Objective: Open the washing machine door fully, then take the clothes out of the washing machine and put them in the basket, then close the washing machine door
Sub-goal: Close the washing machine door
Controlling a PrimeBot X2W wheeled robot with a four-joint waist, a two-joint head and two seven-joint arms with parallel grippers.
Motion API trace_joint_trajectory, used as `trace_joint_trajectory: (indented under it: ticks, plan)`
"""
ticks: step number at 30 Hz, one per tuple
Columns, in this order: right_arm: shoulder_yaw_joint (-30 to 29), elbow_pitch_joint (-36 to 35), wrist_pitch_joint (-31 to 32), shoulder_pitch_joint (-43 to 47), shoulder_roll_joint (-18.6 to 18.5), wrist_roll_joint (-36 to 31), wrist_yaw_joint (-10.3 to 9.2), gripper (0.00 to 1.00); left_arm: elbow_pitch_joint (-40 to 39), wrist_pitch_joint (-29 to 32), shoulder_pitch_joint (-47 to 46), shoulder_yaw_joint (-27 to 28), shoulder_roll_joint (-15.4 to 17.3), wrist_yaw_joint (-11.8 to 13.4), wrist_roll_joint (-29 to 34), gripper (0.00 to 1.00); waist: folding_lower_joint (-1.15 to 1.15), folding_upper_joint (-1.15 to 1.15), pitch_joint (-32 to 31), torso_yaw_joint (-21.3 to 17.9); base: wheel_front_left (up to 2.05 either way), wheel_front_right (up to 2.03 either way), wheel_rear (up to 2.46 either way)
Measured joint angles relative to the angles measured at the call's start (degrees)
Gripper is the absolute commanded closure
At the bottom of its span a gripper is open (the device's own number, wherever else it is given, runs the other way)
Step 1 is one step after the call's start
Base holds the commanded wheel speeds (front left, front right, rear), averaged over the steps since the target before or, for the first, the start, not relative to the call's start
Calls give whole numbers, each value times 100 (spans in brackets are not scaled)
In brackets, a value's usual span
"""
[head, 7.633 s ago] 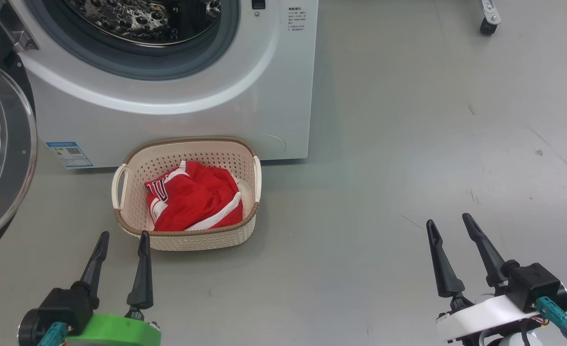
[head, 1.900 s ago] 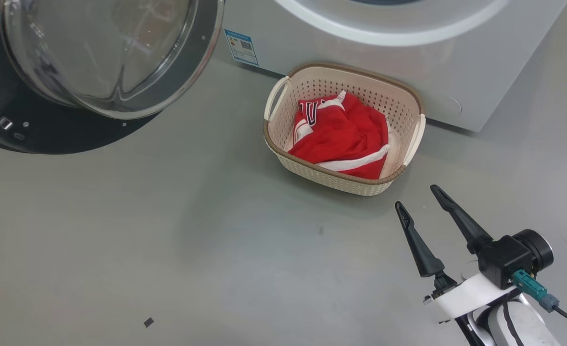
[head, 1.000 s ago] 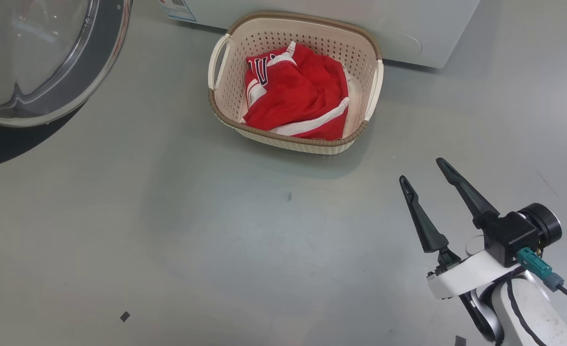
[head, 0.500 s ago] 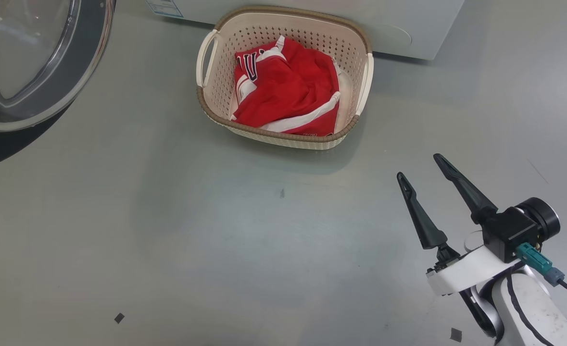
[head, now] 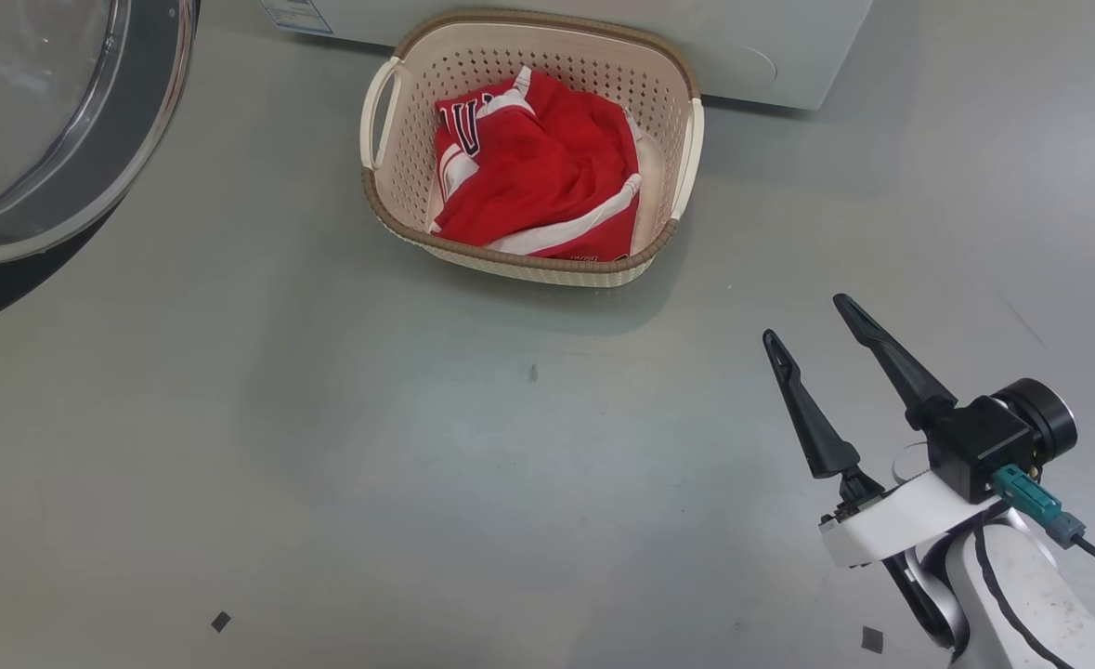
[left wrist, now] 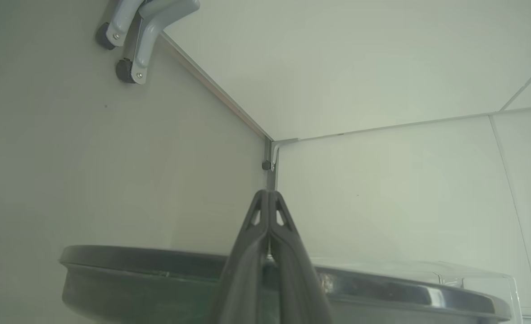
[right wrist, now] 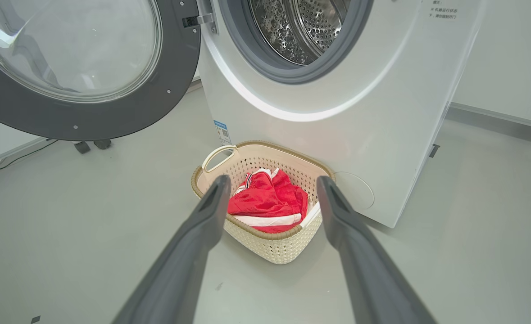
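Clothes point(head: 533, 181) lie in the basket point(head: 528, 269), on the floor right by the washing machine point(right wrist: 382, 112). Drum point(right wrist: 301, 31) looks empty. So the step now is prob. shutting the washing machine door point(right wrist: 179, 81), which hangs wide open on the L side. R end effector point(head: 805, 317) is spread open w/ nothing in it, near the basket. L end effector point(left wrist: 267, 193) is pinched closed, empty, just by the door's black rim; can't tell if it touches. Next: push the door round to the machine till it clicks, w/o bumping the basket.

Matt plastic basket point(head: 528, 270), cloth clothes point(head: 547, 177), glossy glass washing machine door point(right wrist: 67, 45), steel drum point(right wrist: 301, 27).
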Motion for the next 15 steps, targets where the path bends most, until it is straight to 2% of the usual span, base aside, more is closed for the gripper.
trace_joint_trajectory:
  ticks: [15]
  plan:
    - [-7, 63, -44, -53, 48, 4, 0, 0, 268, 528, -73, -276, 169, 0, 25, 100, 0, 0, -42, -76, 0, 0, 0]
